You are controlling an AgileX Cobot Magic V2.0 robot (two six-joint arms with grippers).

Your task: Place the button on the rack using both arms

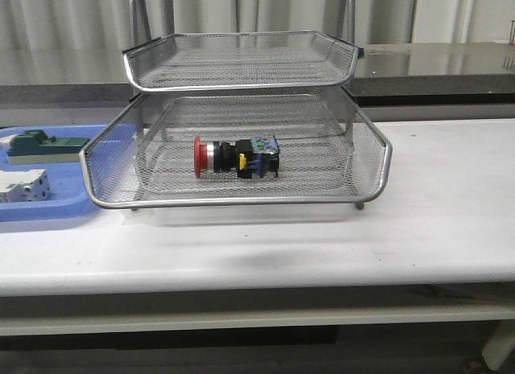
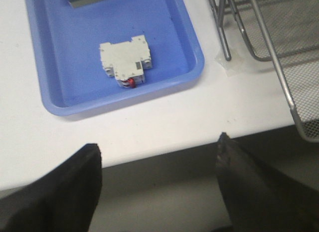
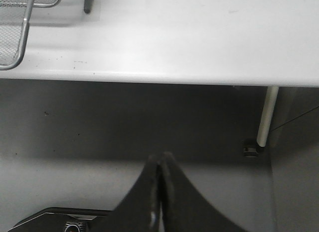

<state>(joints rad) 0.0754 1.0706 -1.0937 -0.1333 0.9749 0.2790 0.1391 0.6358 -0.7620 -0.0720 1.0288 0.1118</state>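
Button lies on its side in the pulled-out lower tier of the rack, on the mesh floor near the middle, a little toward the front rim. Long axis runs across the robot's front: red cap toward the robot's left, black-and-blue body toward its right. The tier above sits further back and leaves the button open from overhead.

Neither arm shows in the front view. Left gripper: fingers spread wide, nothing between them. It hangs off the near table edge, with the blue tray and the white block ahead of it and the rack's corner ahead and to its right. Button therefore lies forward and right of this gripper; not seen in its wrist view.

Right gripper: fingers pressed together, holding nothing. It sits above and short of the table edge, with only a rack corner ahead to its left. Button lies forward and left of it; not seen here either.

Judgement: placing looks done, the button being inside the rack and both grippers empty and clear. Which arm is nearer the button cannot be settled from these views. If a regrasp were needed, closing across the short width of the body would suit this lie.
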